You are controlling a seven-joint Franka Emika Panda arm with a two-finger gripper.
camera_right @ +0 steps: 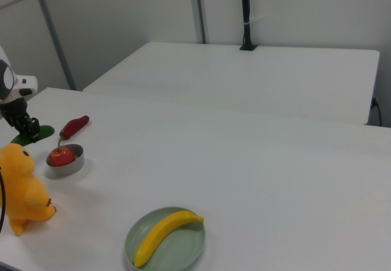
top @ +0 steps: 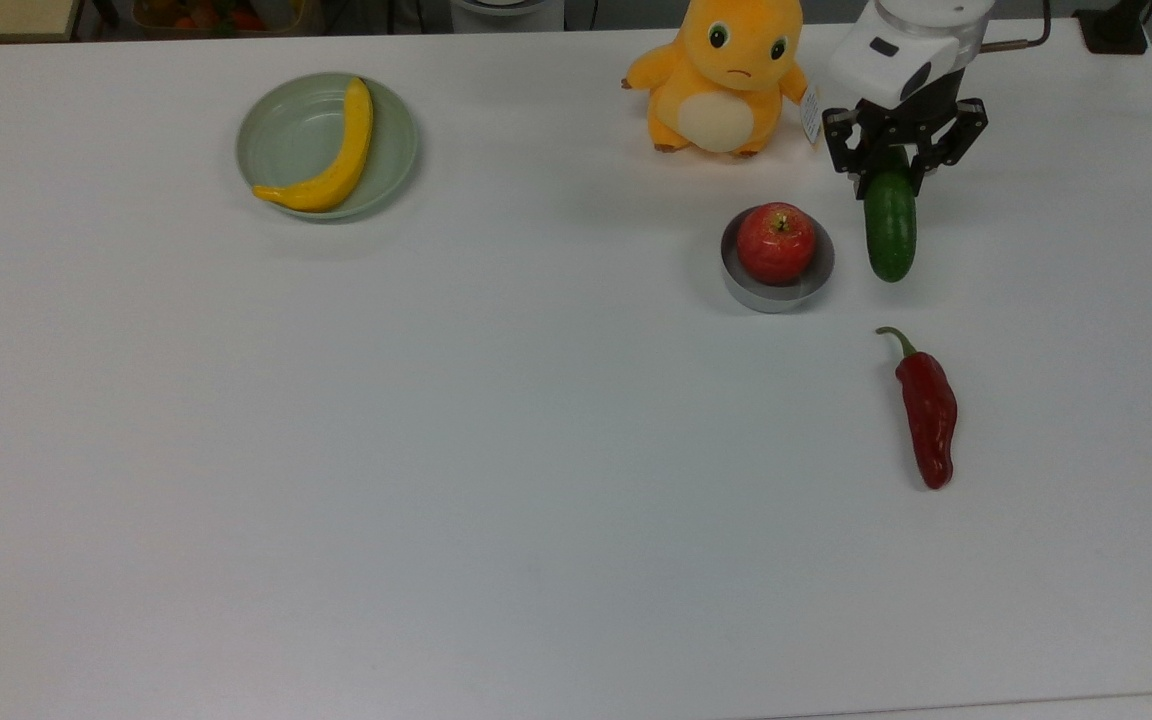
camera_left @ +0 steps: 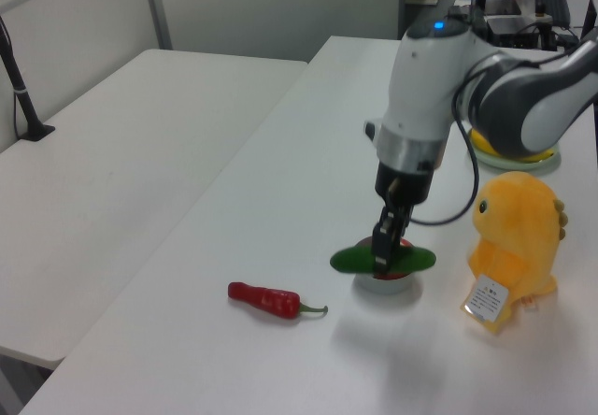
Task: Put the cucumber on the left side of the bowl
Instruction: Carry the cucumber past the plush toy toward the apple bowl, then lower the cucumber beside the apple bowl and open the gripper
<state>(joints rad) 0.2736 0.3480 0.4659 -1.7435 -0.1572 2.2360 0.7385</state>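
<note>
Cucumber point(top: 890, 236): smooth, dark green, slightly glossy, rounded ends, roughly as long as the red chili point(top: 926, 412). In the top view it is held lengthwise, just to the top view's right of the bowl point(top: 776, 283), a narrow strip of counter point(top: 536, 450) showing between them. It hangs above the counter.

Gripper point(top: 891, 170) sits over the cucumber's middle, black fingers point(top: 842, 150) closed on it from both sides. In the left view the gripper point(camera_left: 384, 258) clamps the cucumber point(camera_left: 356, 261) around its middle, directly in front of the bowl.

Bowl: small, round, silver-grey, low straight walls, holding a red apple point(top: 776, 241) that nearly fills it.

Chili lies near side of the cucumber, stem pointing toward it, well apart. Orange plush toy point(top: 721, 75) stands far side of the bowl, a paper tag hanging at its side next to the gripper. Pale green dish point(top: 286, 140) with a banana point(top: 331, 160) sits far off toward the top view's left.
</note>
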